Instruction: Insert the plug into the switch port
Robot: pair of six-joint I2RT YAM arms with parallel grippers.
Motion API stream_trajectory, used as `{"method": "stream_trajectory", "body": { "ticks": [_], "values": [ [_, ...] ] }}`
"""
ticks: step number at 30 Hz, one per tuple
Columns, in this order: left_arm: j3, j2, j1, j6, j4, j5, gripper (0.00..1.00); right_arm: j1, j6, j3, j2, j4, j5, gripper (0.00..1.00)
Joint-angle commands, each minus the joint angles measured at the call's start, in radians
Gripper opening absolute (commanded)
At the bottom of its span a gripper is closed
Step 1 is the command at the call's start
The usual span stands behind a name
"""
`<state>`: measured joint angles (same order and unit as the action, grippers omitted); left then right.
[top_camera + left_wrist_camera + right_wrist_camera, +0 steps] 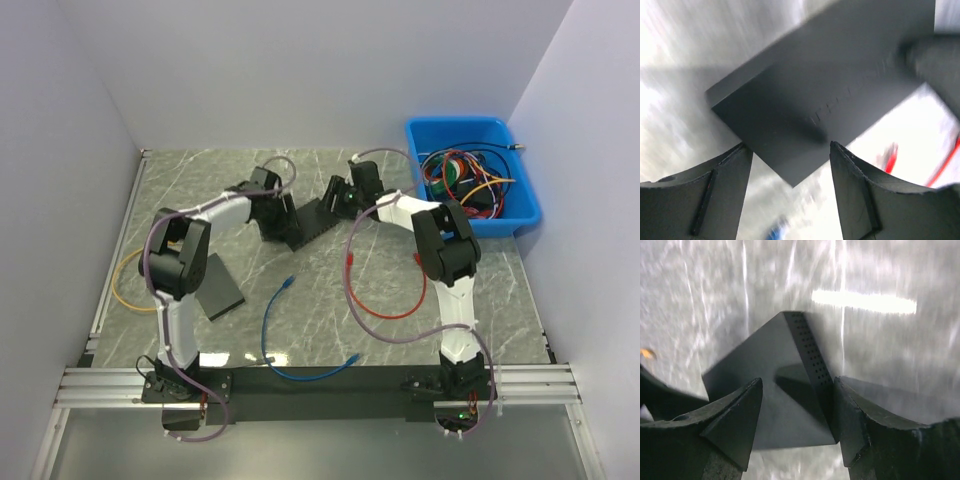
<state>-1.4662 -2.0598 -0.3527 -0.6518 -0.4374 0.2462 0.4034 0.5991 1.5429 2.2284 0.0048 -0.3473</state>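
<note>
Your left gripper [787, 144] clamps the switch [840, 85] at its left end; right gripper [797, 381] straddles its right corner, can't tell if gripping; blue plug [289, 282] lies nearer

table [400, 335]: grey marbled | left: yellow cable [122, 292], flat black box [222, 290] | front centre: blue cable [272, 325] | right: red cable [385, 312] | far-right corner: blue bin [528, 212] | centre: black switch [303, 222], tilted, contact unclear
</note>
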Motion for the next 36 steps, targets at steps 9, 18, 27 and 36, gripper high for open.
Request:
{"method": "stream_trajectory", "body": {
  "ticks": [9,18,27,36],
  "values": [
    [0.362,0.283,-0.131,-0.146,0.143,-0.027,0.67,0.110,-0.002,-0.346,-0.230,0.015,-0.047,0.66],
    [0.258,0.412,-0.134,-0.069,-0.096,-0.157,0.69,0.133,-0.134,-0.307,-0.472,-0.244,0.178,0.74],
    [-0.029,0.316,-0.105,0.063,-0.271,-0.274,0.71,0.135,-0.225,-0.273,-0.641,-0.474,0.457,0.78],
    [0.009,0.201,0.038,0.121,-0.140,-0.143,0.68,0.133,-0.186,-0.388,-0.595,-0.482,0.507,0.72]
  ]
}}
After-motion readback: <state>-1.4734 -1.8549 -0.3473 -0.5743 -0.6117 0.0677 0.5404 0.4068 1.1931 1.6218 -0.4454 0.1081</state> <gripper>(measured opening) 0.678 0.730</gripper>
